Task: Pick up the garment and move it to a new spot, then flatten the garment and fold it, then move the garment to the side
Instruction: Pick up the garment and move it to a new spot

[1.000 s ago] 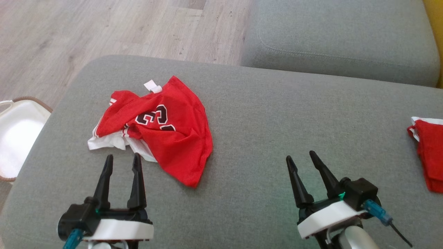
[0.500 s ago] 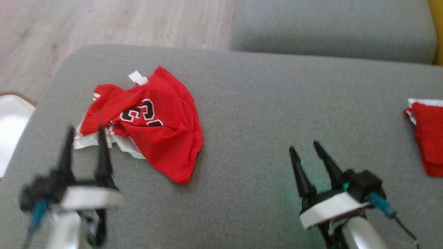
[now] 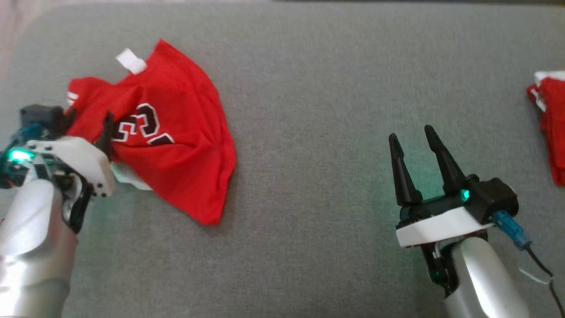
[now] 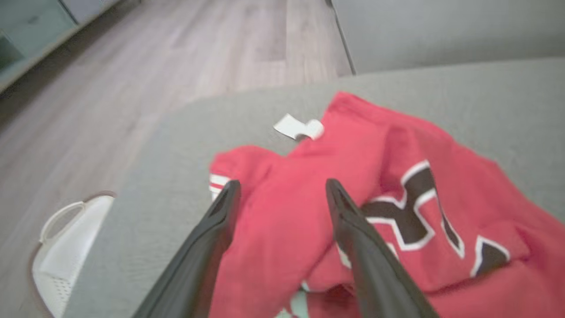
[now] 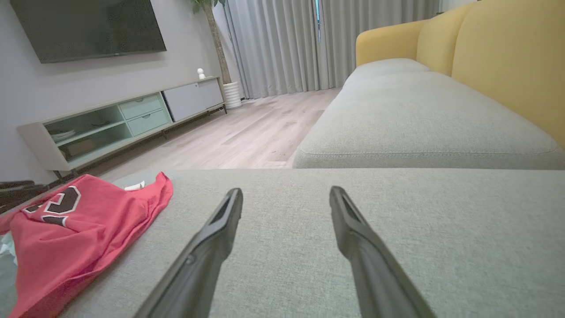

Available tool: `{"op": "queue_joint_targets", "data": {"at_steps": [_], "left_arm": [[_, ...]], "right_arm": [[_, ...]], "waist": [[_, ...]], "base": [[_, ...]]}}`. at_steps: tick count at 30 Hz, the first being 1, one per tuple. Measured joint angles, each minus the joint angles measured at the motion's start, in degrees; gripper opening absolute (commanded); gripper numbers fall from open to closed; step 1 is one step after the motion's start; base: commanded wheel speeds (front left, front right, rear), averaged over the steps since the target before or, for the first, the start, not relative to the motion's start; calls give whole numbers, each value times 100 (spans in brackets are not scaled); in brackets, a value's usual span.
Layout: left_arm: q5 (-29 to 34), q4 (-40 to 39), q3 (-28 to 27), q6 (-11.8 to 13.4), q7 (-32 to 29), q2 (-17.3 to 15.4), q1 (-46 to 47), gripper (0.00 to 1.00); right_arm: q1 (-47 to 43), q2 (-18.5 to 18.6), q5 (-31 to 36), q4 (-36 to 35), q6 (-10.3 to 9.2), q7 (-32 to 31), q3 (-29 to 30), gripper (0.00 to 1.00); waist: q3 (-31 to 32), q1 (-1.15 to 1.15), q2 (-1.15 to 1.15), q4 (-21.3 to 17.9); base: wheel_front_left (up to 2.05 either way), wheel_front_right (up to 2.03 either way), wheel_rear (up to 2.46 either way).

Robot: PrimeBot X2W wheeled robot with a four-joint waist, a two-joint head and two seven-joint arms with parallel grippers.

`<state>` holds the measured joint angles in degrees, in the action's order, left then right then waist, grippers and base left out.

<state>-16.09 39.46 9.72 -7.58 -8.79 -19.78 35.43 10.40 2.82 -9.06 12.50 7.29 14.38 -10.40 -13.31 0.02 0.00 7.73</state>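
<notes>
Right tool (image 3: 410,133): fingers spread wide with nothing between them, over the bare grey seat cushion (image 3: 331,88), well apart from the garment. Left tool (image 4: 282,185): fingers also spread, straddling the left-hand fold of the red garment (image 3: 176,132); cannot tell if they touch the cloth. The garment lies crumpled at the cushion's left end. It is thin red fabric with black, white-edged numerals, white trim at its near-left edge and a small white tag (image 3: 130,61) at its far edge. Cushion: coarse weave, rounded corners. A second red cloth (image 3: 554,128) sits at the cushion's right edge, well apart. Off the left end: a white perforated basket (image 4: 66,247) on a pale wood-plank floor (image 4: 132,66). Farther: another grey seat (image 5: 419,115) with a yellow backrest (image 5: 507,57), and a low cabinet (image 5: 110,123).
</notes>
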Motion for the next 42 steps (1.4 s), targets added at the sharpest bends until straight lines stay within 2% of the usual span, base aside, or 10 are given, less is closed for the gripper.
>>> {"op": "queue_joint_targets", "data": {"at_steps": [4, 9, 15, 16, 17, 23, 30, 36, 42], "left_arm": [[-558, 374, 660, -1, -387, -189, 179, 100], [-1044, 724, 1115, -1, -532, -490, 556, 100], [-1731, 1050, 1649, -1, -747, -632, 985, 100], [-1808, 1043, 1742, -1, -753, -679, 1020, 27], [-1900, 1026, 1839, 0, -746, -709, 1049, 0], [-2297, 895, 2247, 0, 24, -731, 1011, 0], [-2752, -7, 2732, 0, 936, -673, 998, 0], [-2833, -634, 2974, 0, 1048, -547, 998, 0], [-2777, -1192, 3179, 129, 962, -119, 1066, 0]], "right_arm": [[97, 0, 79, -65, 0, 0, 23, 100], [231, 2, 159, -156, 0, 0, 43, 100], [329, 3, 208, -265, 0, 1, 101, 100], [328, 3, 208, -264, 0, 1, 113, 100], [328, 3, 208, -265, 0, 1, 123, 100], [322, 3, 181, -236, 0, 1, 113, 100], [311, 3, 18, -109, 0, 1, -15, 100], [306, 3, -157, -73, 0, 1, -68, 100], [303, 3, -368, -75, 0, 1, -144, 100]], "waist": [[-272, 0, 0, -116], [-548, -1, 0, -264], [-865, -2, 0, -448], [-888, -1, 0, -468], [-903, -1, 0, -485], [-738, -1, 0, -514], [-312, -3, 0, -550], [-110, -3, 0, -714], [-22, -2, 0, -1054]], "base": [[0, 0, 0], [0, 0, 0], [0, 0, 0], [0, 0, 0], [0, 0, 0], [0, 0, 0], [0, 0, 0], [0, 0, 0], [0, 0, 0]]}}
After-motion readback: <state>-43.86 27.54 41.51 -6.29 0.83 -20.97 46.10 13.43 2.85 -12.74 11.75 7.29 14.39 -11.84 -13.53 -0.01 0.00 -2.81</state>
